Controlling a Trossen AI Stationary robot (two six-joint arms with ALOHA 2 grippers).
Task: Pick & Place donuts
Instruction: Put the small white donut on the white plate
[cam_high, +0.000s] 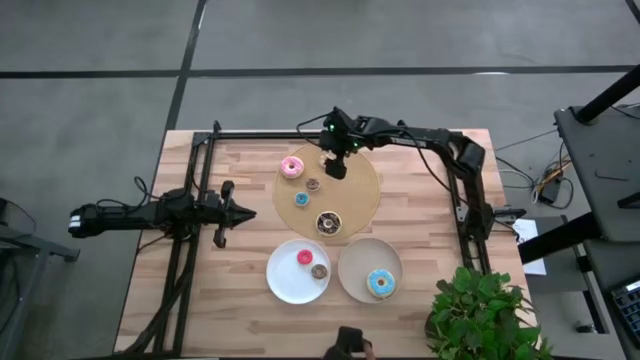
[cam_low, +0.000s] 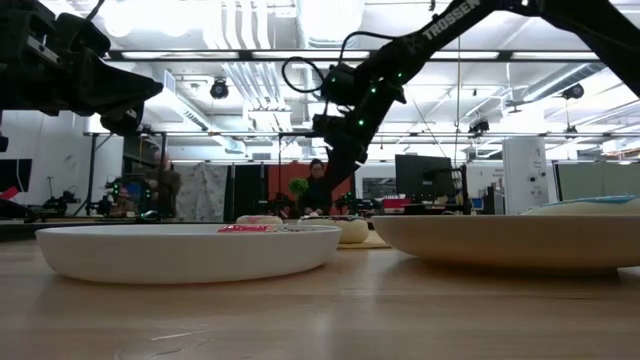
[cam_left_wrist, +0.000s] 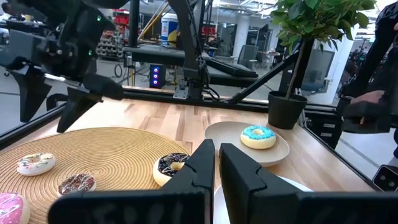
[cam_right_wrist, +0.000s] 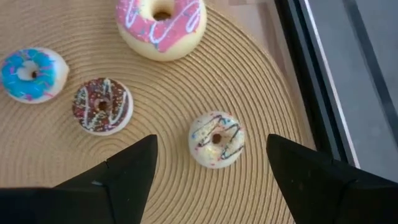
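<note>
- Over the board (cam_high: 362, 190), right claw (cam_right_wrist: 211, 158) wide apart, straddling the tan donut (cam_right_wrist: 217, 139).
- Drop straight, center ring, then close.
- Left claw (cam_left_wrist: 216, 163) together, waiting left of the board.

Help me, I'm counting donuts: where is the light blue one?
In the high view, the light blue donut lies alone in the right-hand plate at the table's near edge, beside the plant.

Pink donut (cam_high: 292, 167), chocolate donut (cam_high: 328, 223) and three tiny ones on woven board, others plated
</note>
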